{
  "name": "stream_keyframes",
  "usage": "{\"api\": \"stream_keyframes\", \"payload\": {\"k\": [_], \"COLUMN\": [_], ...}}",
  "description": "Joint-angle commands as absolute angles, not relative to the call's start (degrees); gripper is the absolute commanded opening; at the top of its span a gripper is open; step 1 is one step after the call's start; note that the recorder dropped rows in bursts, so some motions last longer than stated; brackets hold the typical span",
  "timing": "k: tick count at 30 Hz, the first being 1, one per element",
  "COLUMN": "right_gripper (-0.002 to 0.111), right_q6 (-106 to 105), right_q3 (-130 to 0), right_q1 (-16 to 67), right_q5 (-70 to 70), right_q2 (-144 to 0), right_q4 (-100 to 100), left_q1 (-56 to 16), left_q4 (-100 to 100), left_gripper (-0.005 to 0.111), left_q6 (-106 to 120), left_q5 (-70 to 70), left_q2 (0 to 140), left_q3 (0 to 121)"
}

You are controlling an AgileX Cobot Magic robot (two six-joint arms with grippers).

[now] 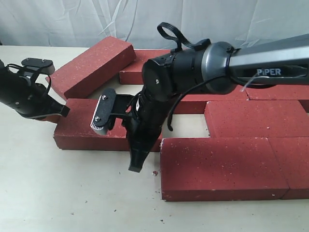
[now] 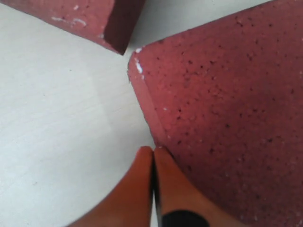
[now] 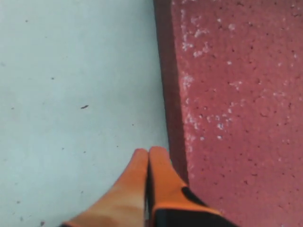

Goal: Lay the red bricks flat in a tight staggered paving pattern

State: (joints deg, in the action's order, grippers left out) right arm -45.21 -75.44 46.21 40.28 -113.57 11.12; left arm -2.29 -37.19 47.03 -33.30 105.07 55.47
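Note:
Several dark-red speckled bricks lie flat on the pale table. A loose brick (image 1: 82,129) lies at front left, partly hidden by my right arm. My left gripper (image 1: 62,110) is shut and empty, its tips against that brick's left end; up close the left gripper (image 2: 153,150) touches the brick's side edge (image 2: 222,118). My right gripper (image 1: 136,166) reaches across, shut and empty, pointing down beside the left end of the big front brick (image 1: 217,166). In the right wrist view the gripper (image 3: 148,151) sits next to the loose brick's long front side.
An angled brick (image 1: 91,60) lies at back left, its corner (image 2: 94,16) near the left gripper. More bricks (image 1: 256,118) fill the right side, with a gap between rows. Bare table (image 1: 72,193) runs along the front, with small crumbs.

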Motion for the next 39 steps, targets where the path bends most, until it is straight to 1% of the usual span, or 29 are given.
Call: {"api": "stream_keyframes", "payload": {"k": [1,5,9,14,17,26,37,39], "right_gripper": [-0.001,-0.001,-0.001,-0.001,-0.001,-0.001,-0.001,-0.001], "right_q6": [-44.9,-38.2,-35.3,-35.3,-35.3,-36.3,-36.5,-47.1], "right_q3": [-75.7,-75.5,-73.3,-69.6,-68.6,-68.5,-68.5,-68.5], "right_q1": [46.1,41.9,35.8,28.9,27.0,26.8,26.8,28.3], "right_q5": [45.5,49.6,50.2,45.1,41.6,38.3,39.4,43.1], "right_q2": [-108.8,-105.2,-101.9,-100.5,-100.6,-100.6,-100.6,-100.6], "right_q4": [8.1,4.1,5.7,6.5,6.5,9.6,10.9,18.5], "left_q1": [-2.6,-2.6,-2.6,-2.6,-2.6,-2.6,-2.6,-2.6], "left_q4": [-38.3,-38.0,-38.0,-38.0,-38.0,-40.1,-39.9,-39.1], "left_gripper": [0.0,0.0,0.0,0.0,0.0,0.0,0.0,0.0], "left_q6": [47.4,47.4,47.4,47.4,47.5,47.5,48.6,48.6], "left_q5": [-35.2,-34.9,-34.8,-35.4,-35.5,-35.8,-36.4,-36.0], "left_q2": [104.9,104.9,104.9,104.9,104.9,105.7,108.2,108.2], "left_q3": [55.3,55.3,55.3,55.3,55.3,55.3,56.1,56.1]}}
